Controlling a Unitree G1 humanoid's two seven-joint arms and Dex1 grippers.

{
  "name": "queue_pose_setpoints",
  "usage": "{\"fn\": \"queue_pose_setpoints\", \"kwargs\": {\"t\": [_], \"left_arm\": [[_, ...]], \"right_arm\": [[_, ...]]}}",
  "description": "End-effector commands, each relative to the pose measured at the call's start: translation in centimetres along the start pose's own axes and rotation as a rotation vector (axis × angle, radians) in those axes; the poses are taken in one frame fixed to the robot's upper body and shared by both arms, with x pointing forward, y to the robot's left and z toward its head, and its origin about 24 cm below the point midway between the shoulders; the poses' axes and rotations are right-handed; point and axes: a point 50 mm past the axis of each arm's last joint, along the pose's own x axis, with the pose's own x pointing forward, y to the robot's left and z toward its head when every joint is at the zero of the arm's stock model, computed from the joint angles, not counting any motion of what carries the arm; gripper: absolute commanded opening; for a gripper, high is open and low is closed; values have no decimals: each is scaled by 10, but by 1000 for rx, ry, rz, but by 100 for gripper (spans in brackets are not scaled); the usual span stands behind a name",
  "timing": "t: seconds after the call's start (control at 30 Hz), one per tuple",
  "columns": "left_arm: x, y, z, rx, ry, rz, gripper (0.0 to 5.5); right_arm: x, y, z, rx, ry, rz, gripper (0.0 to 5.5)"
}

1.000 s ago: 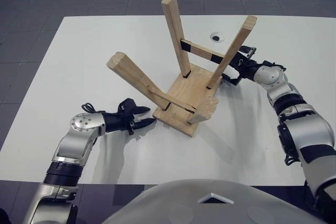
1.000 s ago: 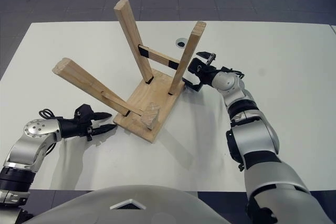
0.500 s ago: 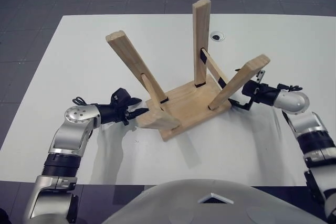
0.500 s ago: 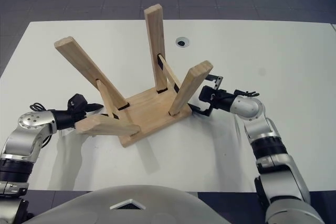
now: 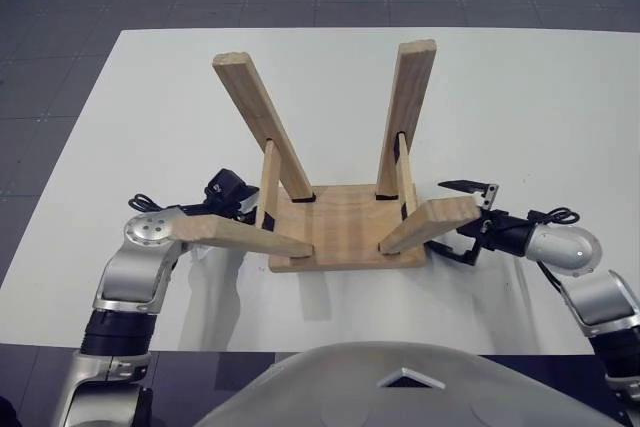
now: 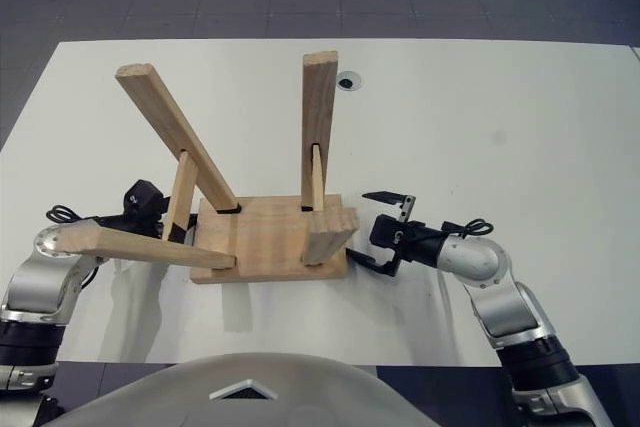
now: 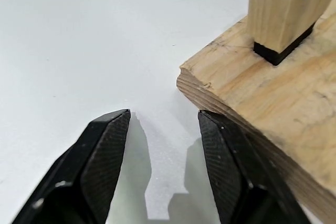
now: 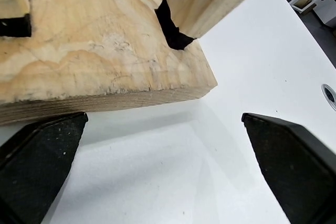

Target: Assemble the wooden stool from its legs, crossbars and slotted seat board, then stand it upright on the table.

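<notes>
Stool, head views: the stool has swung round since a second ago. Then a corner of the seat faced the robot; now a long edge does. It lies upside down on the table, between the two grippers.
Right gripper, head views: the right gripper has come from the stool's far side to its near right end. Its fingers are spread wide on nothing, with the seat end just ahead.
Left gripper, head views: the left gripper has shifted a little left, staying beside the seat. Its fingers are hidden behind the near left leg.
Wood, head views: pale square-cut legs splay up from the flat rectangular seat. A thin crossbar joins each side's pair.
Left gripper, left wrist view: the fingers are apart with bare table between. The seat corner lies just ahead, beside one finger; contact is unclear.
Surfaces, left wrist view: the finger pads are black and ribbed, and the seat edge is rough and grained. A leg, cut off above, sits in a black-lined slot.
Right gripper, right wrist view: the fingers are far apart and cut by the frame. The seat corner is just ahead, one finger close under its edge.
Wood, right wrist view: the grain is swirled, and the leg runs out of frame.
</notes>
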Motion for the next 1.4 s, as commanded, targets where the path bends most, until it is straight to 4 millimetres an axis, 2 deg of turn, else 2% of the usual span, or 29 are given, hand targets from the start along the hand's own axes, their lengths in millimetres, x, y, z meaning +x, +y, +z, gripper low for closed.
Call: {"fn": "queue_pose_setpoints", "kwargs": {"t": [0.03,0.17,0.23,0.4,0.47,0.57,0.63,0.83,1.03,1.2,1.4], "left_arm": [[21,-48,19,-33,-148,-236,244],[23,-55,25,-49,-179,-226,244],[28,-55,28,-57,-191,-199,244],[40,-52,33,-55,-202,-160,244],[42,-50,34,-42,-196,-163,244],[40,-44,36,-35,-194,-155,244],[38,-42,36,-42,-198,-149,244],[29,-48,34,-43,-204,-155,244],[21,-45,34,-39,-205,-140,244],[17,-39,34,-33,-198,-127,244],[7,-21,29,-34,-176,-66,244]], "right_arm": [[1,-8,6,18,-45,-32,546],[-16,-28,8,2,-35,-84,546],[-22,-30,10,-1,-35,-82,546],[-33,-14,17,-9,-34,27,546],[-37,-1,18,-11,-18,115,546],[-40,21,17,-5,5,256,546],[-41,25,14,-5,23,288,546],[-41,-4,8,1,42,154,546],[-41,-17,2,3,58,107,546],[-41,-18,4,-5,54,104,546],[-54,-45,-1,-42,91,18,546]]}}
